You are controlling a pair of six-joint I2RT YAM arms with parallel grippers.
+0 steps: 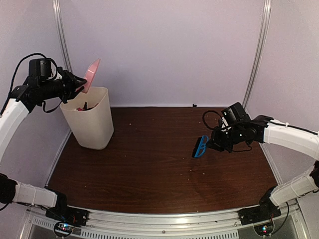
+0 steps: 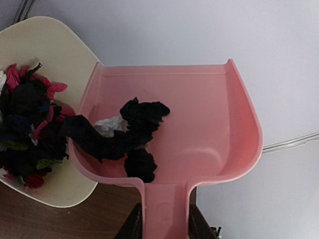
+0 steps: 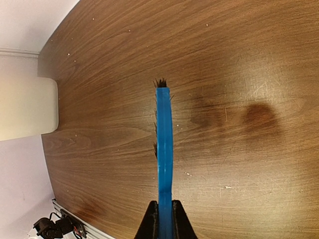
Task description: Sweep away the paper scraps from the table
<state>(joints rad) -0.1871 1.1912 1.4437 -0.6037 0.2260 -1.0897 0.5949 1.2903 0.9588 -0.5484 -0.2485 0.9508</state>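
My left gripper (image 2: 163, 226) is shut on the handle of the pink dustpan (image 2: 199, 124), held tilted above the cream bin (image 1: 88, 119) at the back left. Black and white paper scraps (image 2: 132, 134) still lie in the pan near its left wall. Several more scraps (image 2: 27, 124), pink, black, dark blue and green, sit inside the bin (image 2: 55, 59). My right gripper (image 3: 164, 219) is shut on the blue hand brush (image 3: 164, 144), held above the right side of the table (image 1: 149, 164). In the top view the brush (image 1: 201, 146) hangs left of the right gripper (image 1: 213, 143).
Tiny white crumbs dot the wood (image 3: 227, 187). The silver rail (image 1: 164, 219) runs along the front edge. White walls close in the back and sides.
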